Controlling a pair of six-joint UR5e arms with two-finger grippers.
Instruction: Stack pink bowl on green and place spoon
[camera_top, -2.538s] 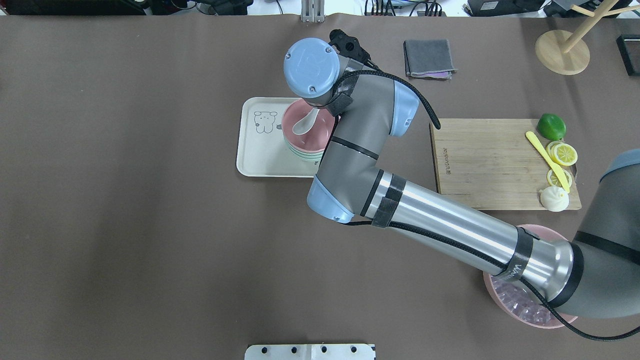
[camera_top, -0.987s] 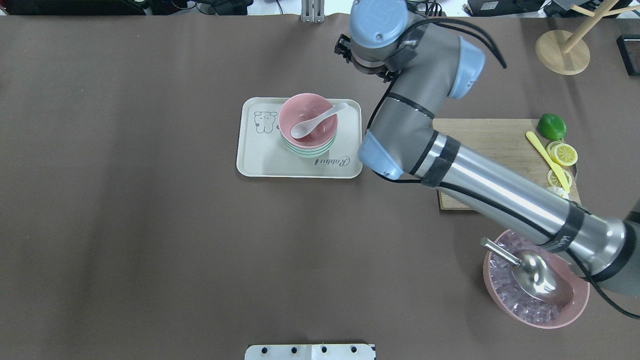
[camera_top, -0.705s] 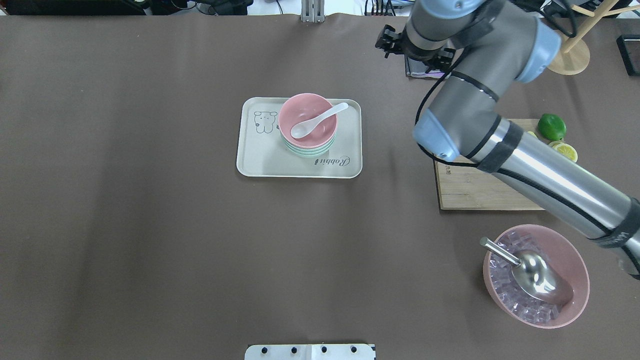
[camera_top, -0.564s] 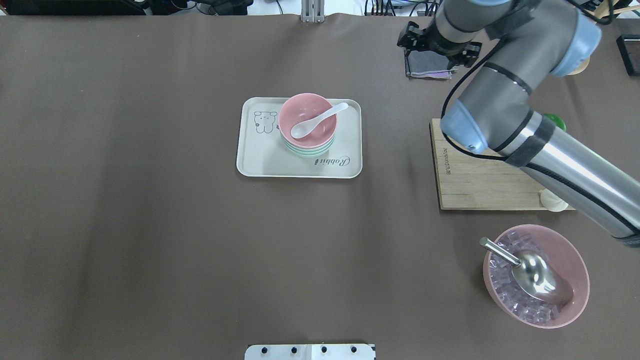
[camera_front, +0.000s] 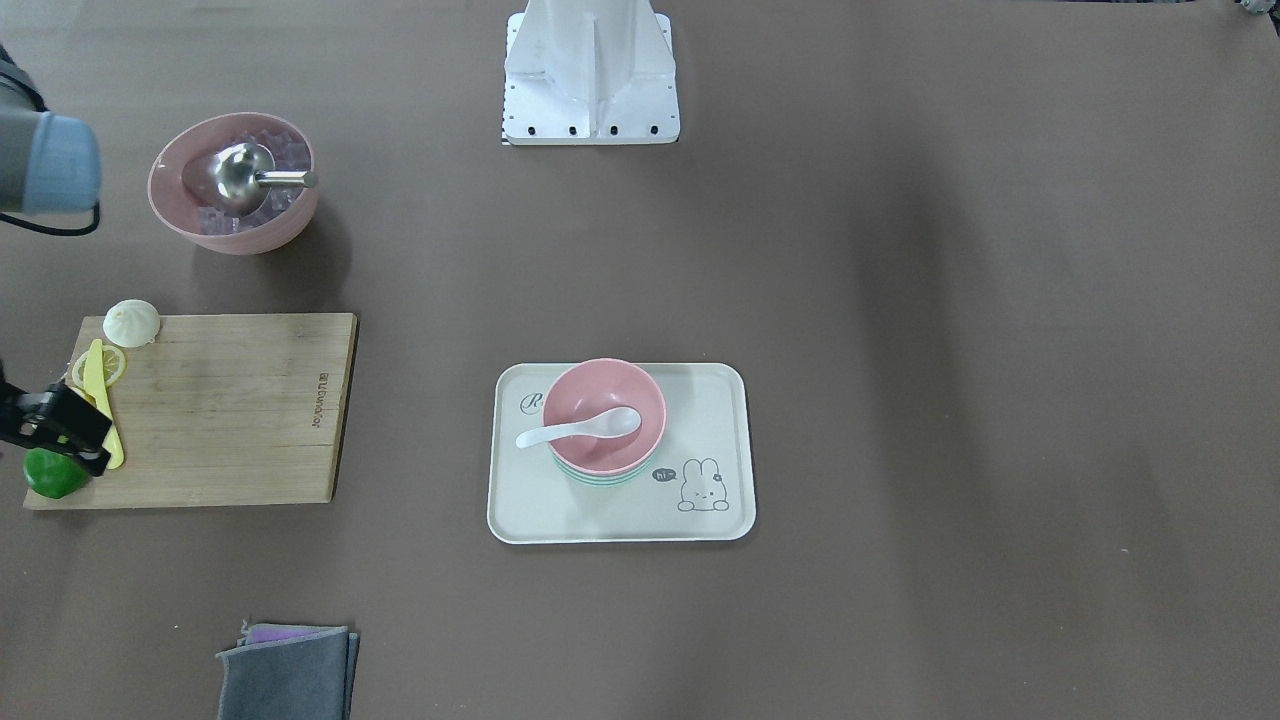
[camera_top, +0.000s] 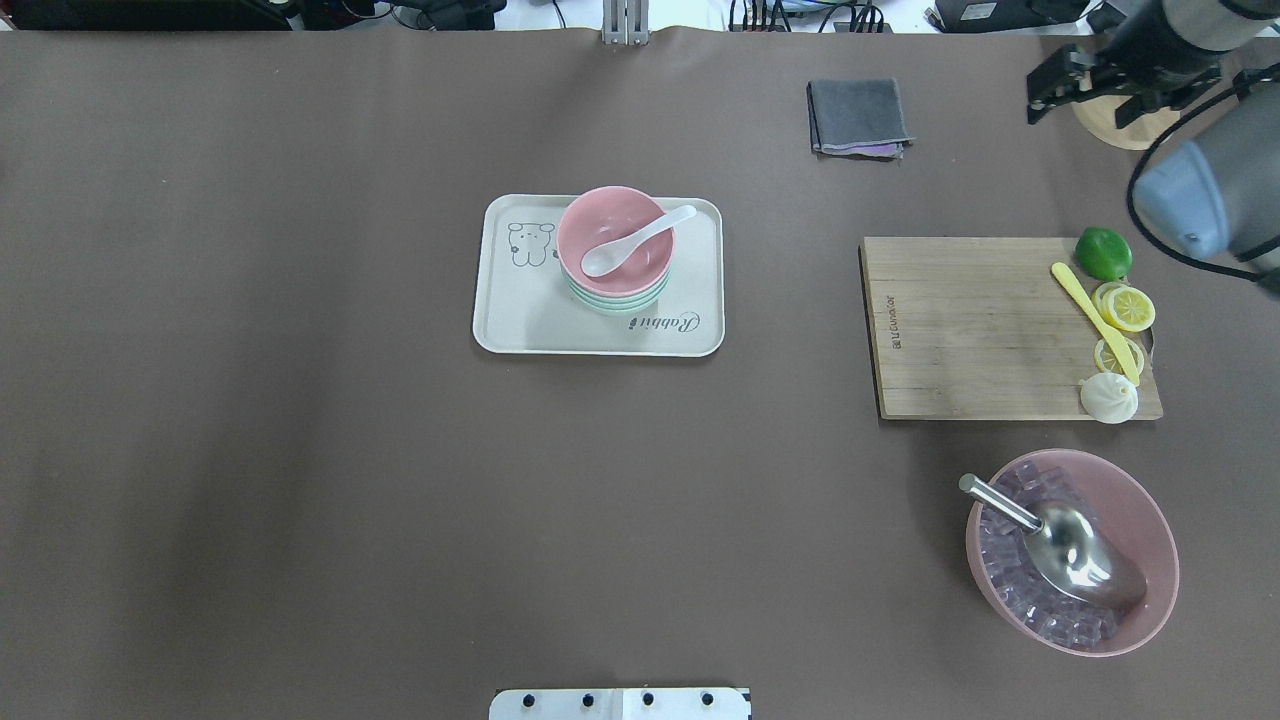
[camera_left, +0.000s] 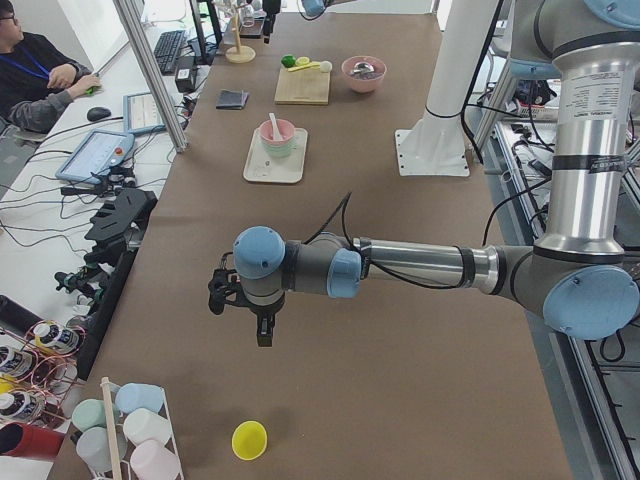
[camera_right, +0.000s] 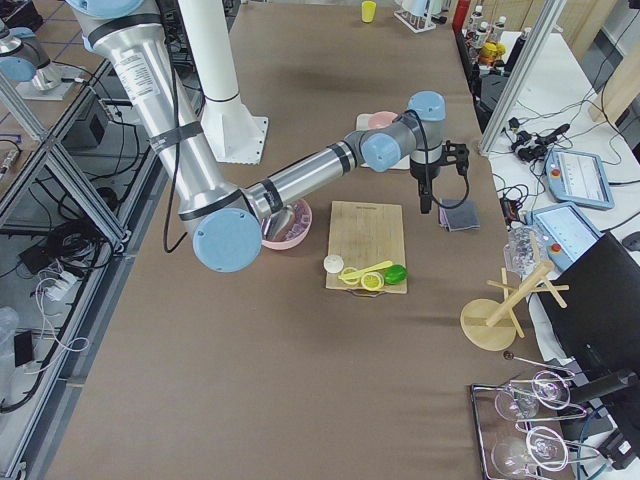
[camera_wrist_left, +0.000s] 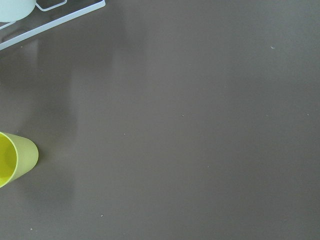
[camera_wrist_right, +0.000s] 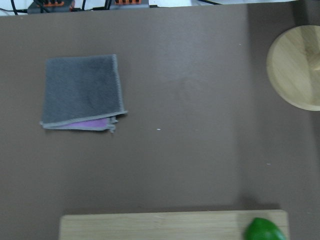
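1. The right gripper (camera_right: 427, 203) hangs above the desk near the far right corner, with the grey folded cloth (camera_wrist_right: 81, 90) on one side below it and a round wooden stand base (camera_wrist_right: 295, 67) on the other. Nothing shows in its grasp, and its jaws are wide open.
2. The left gripper (camera_left: 262, 336) hovers over bare desk near the left end, with a yellow cup (camera_wrist_left: 14, 157) standing nearby. It shows only from the side, so I cannot tell its opening.
3. The pink bowl (camera_top: 630, 270) is nested on the green bowl (camera_top: 612, 302), on the cream tray (camera_top: 520, 320) around mid-desk, slightly towards the far edge. The white spoon (camera_top: 636, 240) lies in the pink bowl, its handle resting over the rim.
4. The tray carries the script word "Rabbit" (camera_top: 665, 321), and beside its rabbit drawing is a small "hi~" bubble (camera_front: 663, 475).
5. The cutting board (camera_top: 980, 330) has a small printed mark along its short edge, too fine to read.
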